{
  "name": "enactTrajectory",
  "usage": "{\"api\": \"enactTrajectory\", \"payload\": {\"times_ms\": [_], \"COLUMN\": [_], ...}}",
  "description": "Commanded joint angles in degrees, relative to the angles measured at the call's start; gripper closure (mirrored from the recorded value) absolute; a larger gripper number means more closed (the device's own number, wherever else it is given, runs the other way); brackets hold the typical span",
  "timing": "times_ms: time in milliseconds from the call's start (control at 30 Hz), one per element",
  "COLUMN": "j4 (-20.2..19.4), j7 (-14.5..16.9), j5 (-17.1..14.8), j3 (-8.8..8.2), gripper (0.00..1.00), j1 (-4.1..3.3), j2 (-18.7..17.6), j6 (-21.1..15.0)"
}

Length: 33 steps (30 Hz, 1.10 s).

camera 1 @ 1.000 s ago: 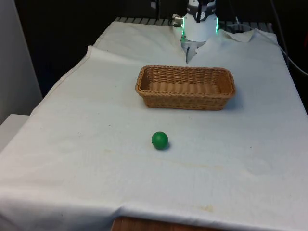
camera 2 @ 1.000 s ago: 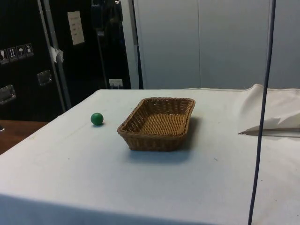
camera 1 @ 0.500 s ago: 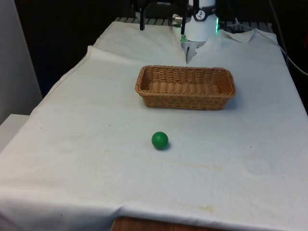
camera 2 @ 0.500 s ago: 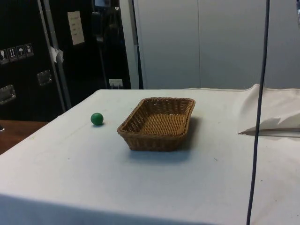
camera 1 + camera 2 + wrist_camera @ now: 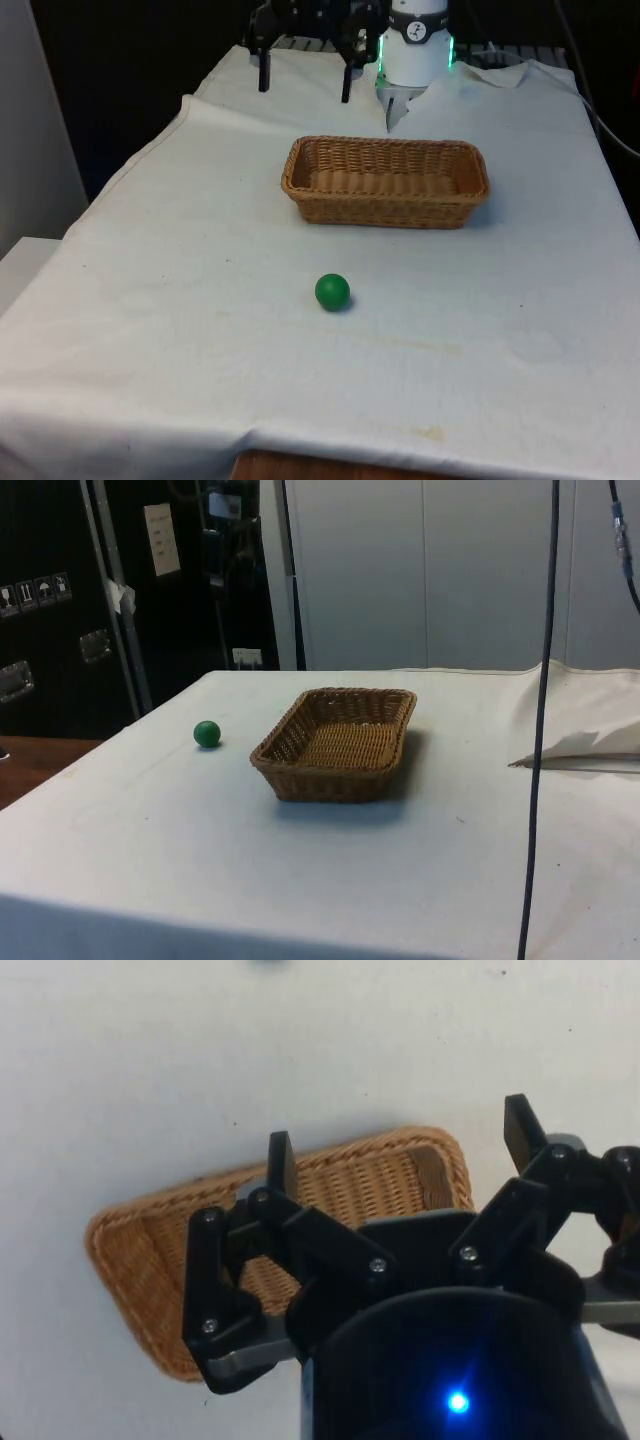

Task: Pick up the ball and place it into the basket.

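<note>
Fingers (image 5: 304,82) spread apart, high behind basket (image 5: 385,181); ball (image 5: 332,291) on cloth, untouched.

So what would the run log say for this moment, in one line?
gripper: open, beyond basket | ball: on cloth, untouched | basket: empty

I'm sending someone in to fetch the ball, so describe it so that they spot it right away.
Start at the table under its white cloth, then find the brown wicker basket near its middle. The ball lies alone on the cloth, apart from the basket on the side away from the robot. It is small, round and plain green.
</note>
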<state>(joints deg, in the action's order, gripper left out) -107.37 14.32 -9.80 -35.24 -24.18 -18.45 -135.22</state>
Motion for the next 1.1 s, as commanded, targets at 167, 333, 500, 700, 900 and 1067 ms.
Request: {"api": "enactTrajectory", "payload": {"times_ms": [167,333,500,700,900,1067], "j4": [-0.3,-0.1,-0.3,-0.4,-0.3,-0.2], "j7": [2.5,3.1,4.6,6.2,9.2,11.1], "j5": [-1.9,-2.2,-3.4,-4.8,-7.9,-10.1], "j3": [-0.74,-1.95,-2.06,-2.81,-3.78,-4.35], "gripper": [0.00,0.00,0.00,0.00,0.00,0.00], "j1": [0.74,0.40,1.15,1.66,2.23,2.52], "j2": [-0.9,-1.5,-2.2,-3.4,-5.6,-7.0], "j6": [-2.1,-2.0,-3.3,-4.6,-6.5,-7.4]}}
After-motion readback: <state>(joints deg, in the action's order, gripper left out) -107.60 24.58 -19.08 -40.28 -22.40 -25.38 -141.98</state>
